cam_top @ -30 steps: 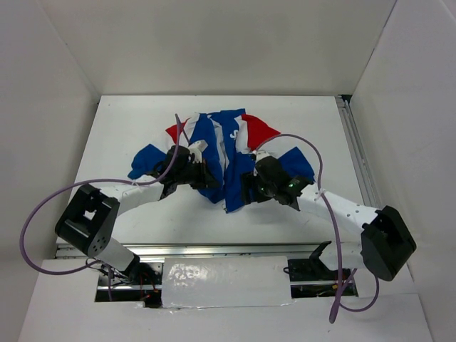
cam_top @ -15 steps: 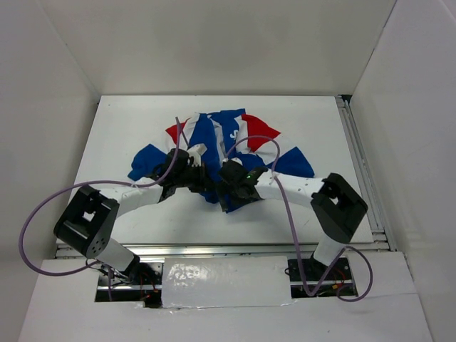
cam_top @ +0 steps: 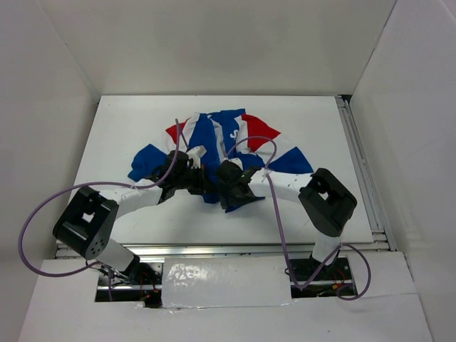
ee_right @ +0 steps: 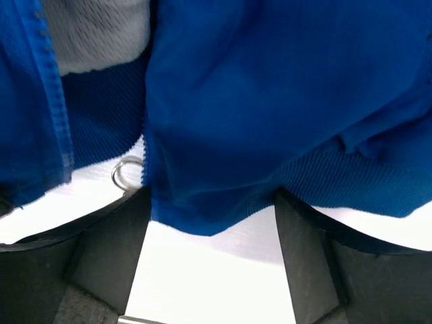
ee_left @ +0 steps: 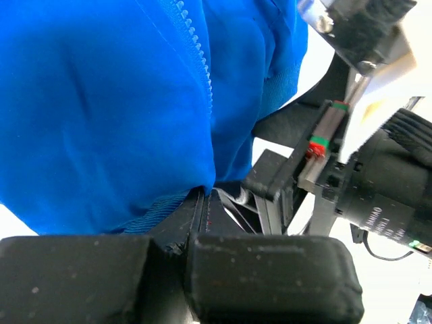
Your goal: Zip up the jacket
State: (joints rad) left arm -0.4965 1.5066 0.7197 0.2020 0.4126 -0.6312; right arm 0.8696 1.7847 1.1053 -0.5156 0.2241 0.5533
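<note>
The jacket (cam_top: pixel 226 134) lies crumpled on the white table, blue with red and white panels. My left gripper (cam_top: pixel 201 179) sits at its lower hem. In the left wrist view the left gripper (ee_left: pixel 202 196) is shut on the ribbed blue hem right below the zipper teeth (ee_left: pixel 197 62). My right gripper (cam_top: pixel 229 184) is just beside it at the hem. In the right wrist view the right gripper (ee_right: pixel 210 197) stands open, with a loose corner of blue fabric (ee_right: pixel 202 202) hanging between its fingers (ee_right: pixel 108 250). A small metal ring (ee_right: pixel 125 174) lies by the left finger.
White walls enclose the table (cam_top: pixel 128 128) on three sides. A rail (cam_top: pixel 360 164) runs along its right edge. Purple cables (cam_top: pixel 43 214) loop off both arms. The jacket's sleeves (cam_top: pixel 146 158) spread left and right. White mesh lining (ee_right: pixel 101 34) shows inside the jacket.
The right arm has swung left, bringing its gripper down to the hem beside the left gripper. The left gripper has stayed shut on the hem.
</note>
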